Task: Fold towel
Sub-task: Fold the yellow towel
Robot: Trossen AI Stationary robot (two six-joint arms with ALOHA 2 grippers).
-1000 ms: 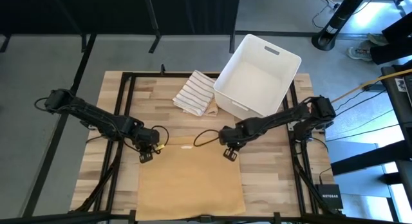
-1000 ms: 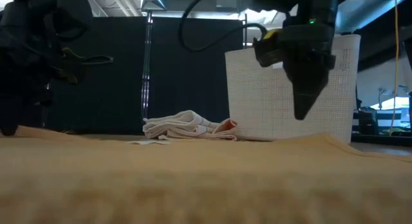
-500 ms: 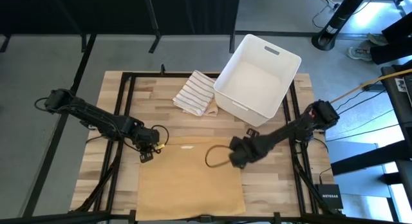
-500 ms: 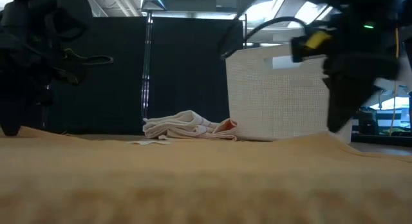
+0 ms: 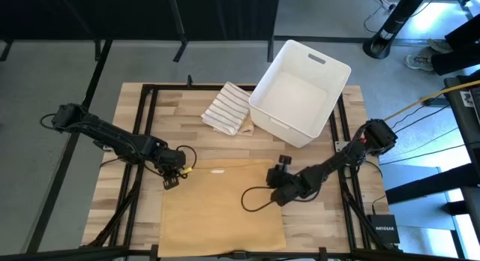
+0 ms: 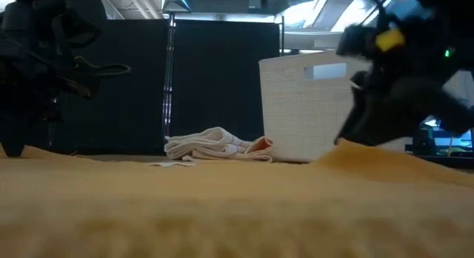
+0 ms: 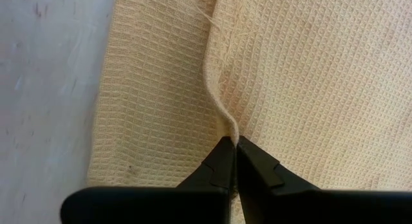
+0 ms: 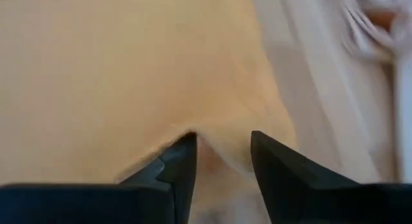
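Observation:
A tan waffle towel [image 5: 221, 212] lies spread flat on the near middle of the wooden table. My left gripper [image 5: 174, 177] stands at the towel's far left corner, pointing steeply down, and is shut on the cloth [image 7: 232, 143]. My right gripper [image 5: 279, 193] is at the towel's right edge, a little nearer than its far right corner. It slants down from the table's right and is open [image 8: 222, 143], one finger on either side of a patch of cloth. In the low view the towel [image 6: 222, 206] rises toward the right gripper [image 6: 355, 132]. My left gripper pinches a small raised ridge of the towel [image 7: 226, 124] between its two shut fingers, close to the far left corner. The fingers come steeply from above. The cloth around it lies flat on the table. My right gripper's open fingertips [image 8: 183, 150] meet the towel's top near its right edge, slanting down from the table's right. The cloth [image 8: 222, 130] bulges slightly between them and is not pinched.
A white plastic basket [image 5: 300, 92] stands at the far right. A folded striped towel [image 5: 227, 109] lies beside it at the far middle. A black cable loop [image 5: 255, 201] from the right arm hangs over the tan towel. Black frame rails [image 5: 154, 126] run along the table's sides.
My right gripper has swung from the towel's far right corner toward the table's near and right edges, sinking to the cloth and rolling its wrist. The towel's right part now humps up toward it in the low view. My left gripper has kept still.

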